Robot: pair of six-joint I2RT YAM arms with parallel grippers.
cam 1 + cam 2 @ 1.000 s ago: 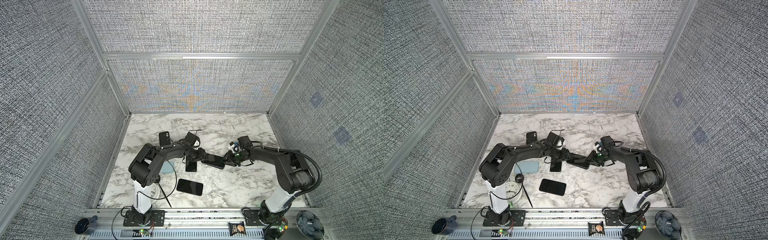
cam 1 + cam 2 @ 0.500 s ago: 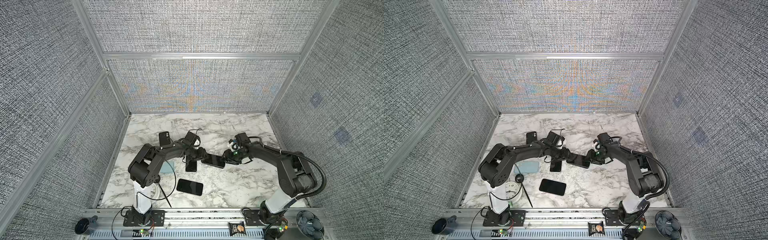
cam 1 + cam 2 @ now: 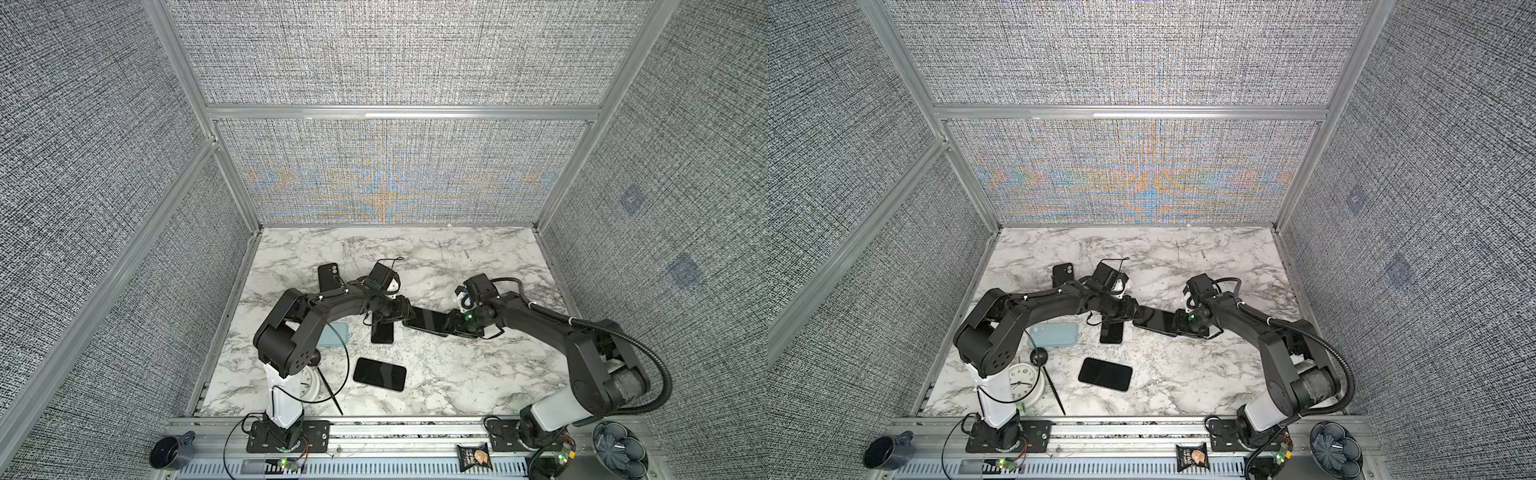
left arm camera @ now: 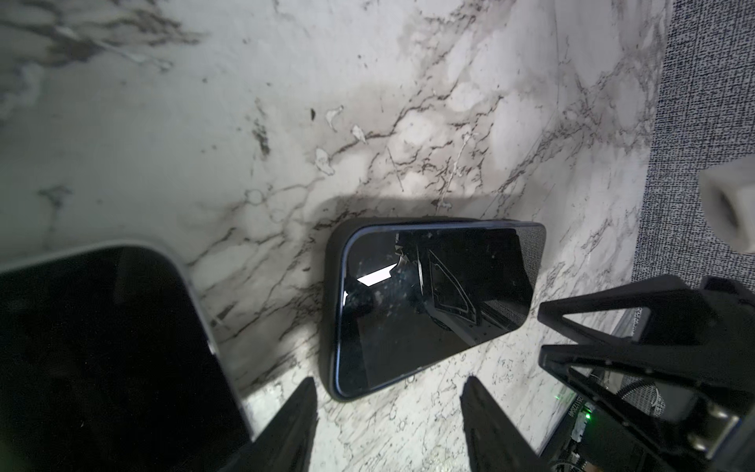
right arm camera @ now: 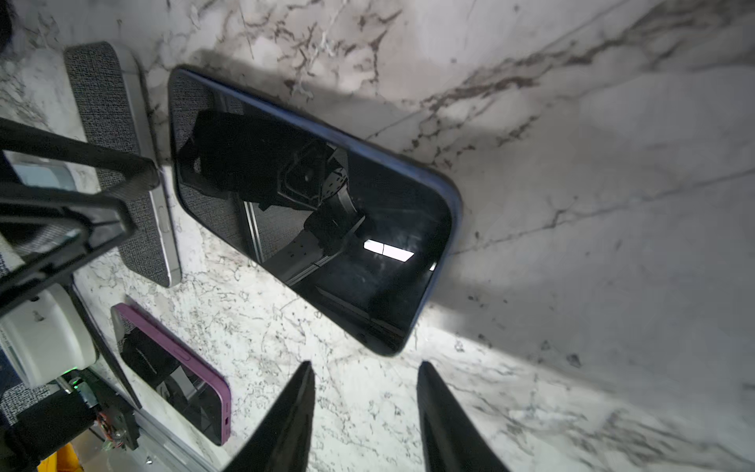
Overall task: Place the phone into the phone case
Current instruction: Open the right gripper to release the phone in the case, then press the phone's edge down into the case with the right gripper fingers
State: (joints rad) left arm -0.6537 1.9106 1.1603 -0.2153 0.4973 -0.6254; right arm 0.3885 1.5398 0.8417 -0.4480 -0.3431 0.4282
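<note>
Phone (image 4: pixel 433 302) between left hand (image 4: pixel 388 382) and right hand (image 5: pixel 365 365), bare table (image 5: pixel 592 204) beyond

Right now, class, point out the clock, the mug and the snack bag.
clock (image 3: pixel 1025 380): in a top view, on its white face.
mug (image 3: pixel 881 454): in a top view, on its dark inside.
snack bag (image 3: pixel 1192 457): in a top view, on its front.

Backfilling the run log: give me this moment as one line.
left hand: open, empty | right hand: open, empty | phone: on table between hands, dark case around it
</note>
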